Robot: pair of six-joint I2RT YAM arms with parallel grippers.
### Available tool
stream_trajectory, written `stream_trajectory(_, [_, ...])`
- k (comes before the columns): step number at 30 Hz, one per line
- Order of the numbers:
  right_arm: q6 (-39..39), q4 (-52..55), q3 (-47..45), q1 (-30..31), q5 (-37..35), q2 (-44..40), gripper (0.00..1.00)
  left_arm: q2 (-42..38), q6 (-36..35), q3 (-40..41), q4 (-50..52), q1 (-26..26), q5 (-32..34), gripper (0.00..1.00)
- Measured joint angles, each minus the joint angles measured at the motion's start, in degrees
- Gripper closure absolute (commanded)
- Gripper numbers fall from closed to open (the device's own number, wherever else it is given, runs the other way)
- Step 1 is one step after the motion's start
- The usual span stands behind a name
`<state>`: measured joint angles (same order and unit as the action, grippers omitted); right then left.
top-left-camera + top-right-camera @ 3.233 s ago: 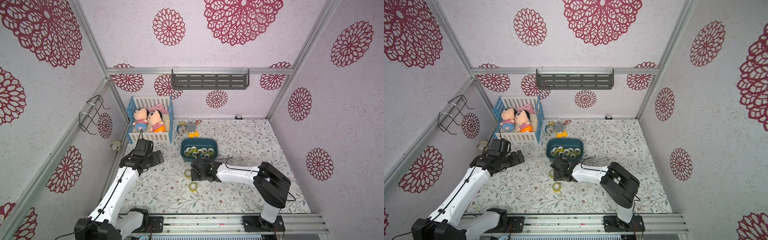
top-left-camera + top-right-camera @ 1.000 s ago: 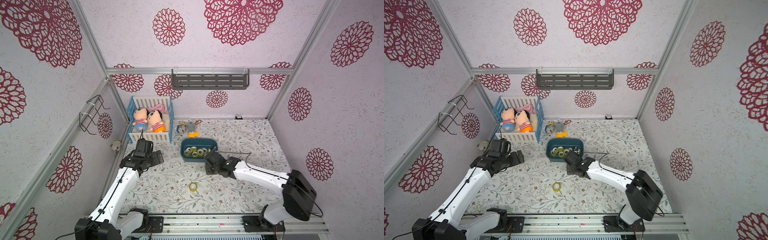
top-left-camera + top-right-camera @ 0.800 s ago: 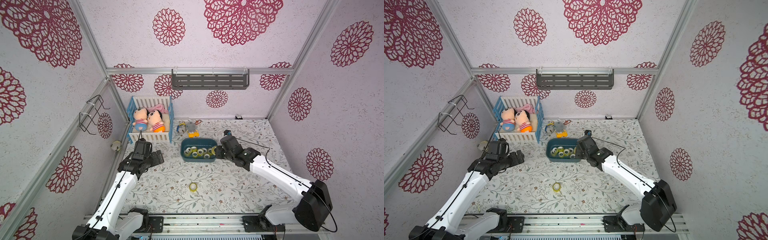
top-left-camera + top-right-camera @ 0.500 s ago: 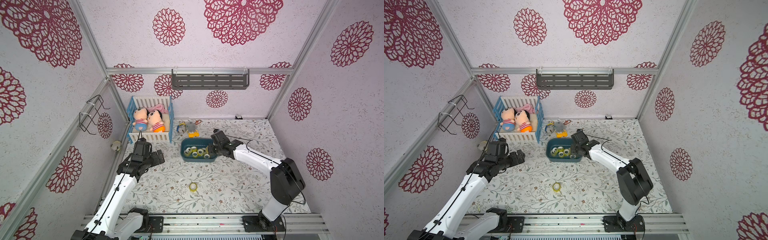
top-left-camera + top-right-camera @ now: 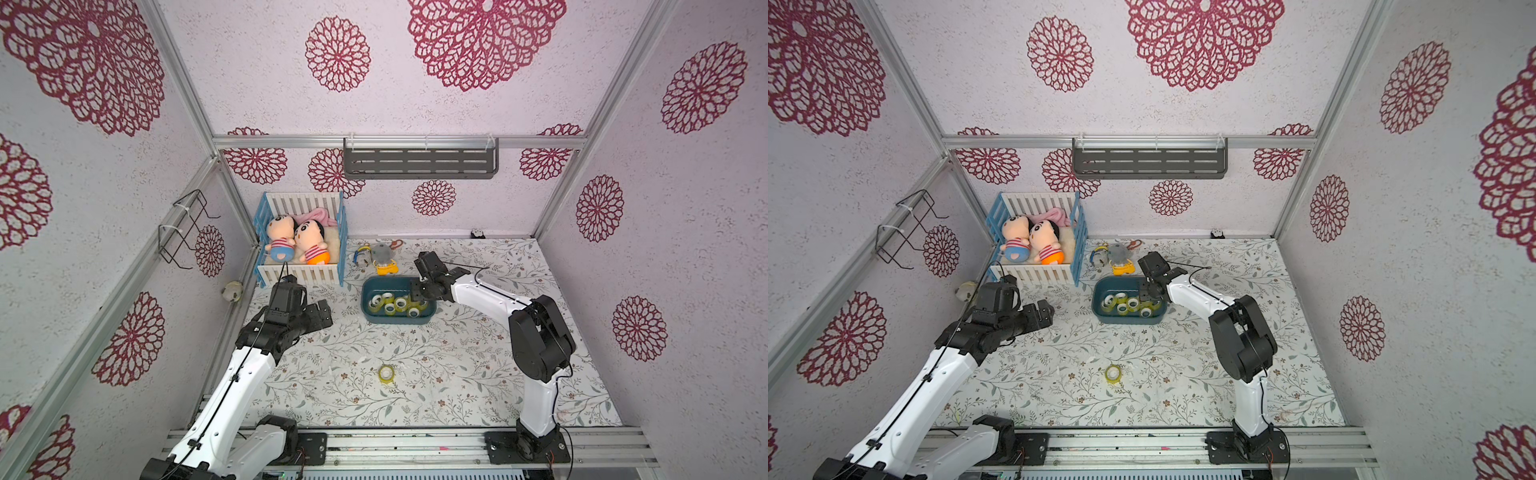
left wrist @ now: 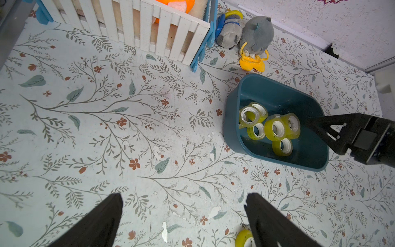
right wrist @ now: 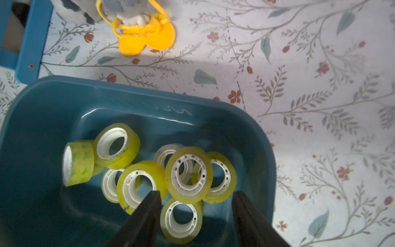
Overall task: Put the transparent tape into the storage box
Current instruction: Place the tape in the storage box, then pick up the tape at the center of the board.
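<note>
The storage box is a dark teal tub on the flowered table, holding several yellowish transparent tape rolls. My right gripper hangs over the box's right end, open. Its fingers stand wider than the roll lying below them, and they grip nothing. One more tape roll lies on the table nearer the front. My left gripper hovers open and empty over bare table, left of the box.
A blue-and-white toy crib with two dolls stands at the back left. Grey plush toys and a yellow toy lie just behind the box. A grey shelf hangs on the back wall and a wire rack on the left wall.
My right gripper swung from the box's front edge round to its right end and its jaws are about as open as before. The left arm barely moved.
</note>
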<state>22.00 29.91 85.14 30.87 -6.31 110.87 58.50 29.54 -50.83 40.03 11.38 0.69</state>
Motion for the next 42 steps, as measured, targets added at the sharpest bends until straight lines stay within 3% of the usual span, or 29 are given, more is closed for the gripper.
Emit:
stream_trajectory(6, [0.15, 0.66, -3.8, -0.02, 0.17, -8.5, 0.38, -0.46, -0.04, 0.22, -0.81, 0.68, -1.75, 0.02])
stream_trajectory(11, [2.71, -3.26, -16.59, 0.02, 5.35, -25.24, 0.38, -3.02, -1.25, 0.33, -1.44, 2.62, -3.26, 0.03])
stream_trajectory(14, [4.68, -6.01, -24.7, 0.5, 8.17, -34.42, 0.38, -9.86, -1.73, 2.95, -4.04, 3.13, -2.21, 0.03])
stream_trajectory(18, [7.54, -8.44, -34.45, 1.29, 9.27, -42.97, 0.37, -17.64, -1.49, 6.54, -6.16, 3.96, 0.24, 0.03])
stream_trajectory(22, [9.73, -8.98, -41.81, 1.55, 10.56, -49.7, 0.37, -16.98, -1.42, 6.91, -7.54, 5.66, 1.86, 0.03])
stream_trajectory(30, [13.2, -10.71, -47.91, 4.63, 12.04, -54.01, 0.37, -6.05, 0.79, 4.31, -6.32, 6.95, 1.6, 0.03])
stream_trajectory(42, [19.71, -15.87, -52.57, 11.23, 11.85, -50.82, 0.37, -3.02, 7.37, 1.36, -6.82, 7.02, 3.32, 0.03])
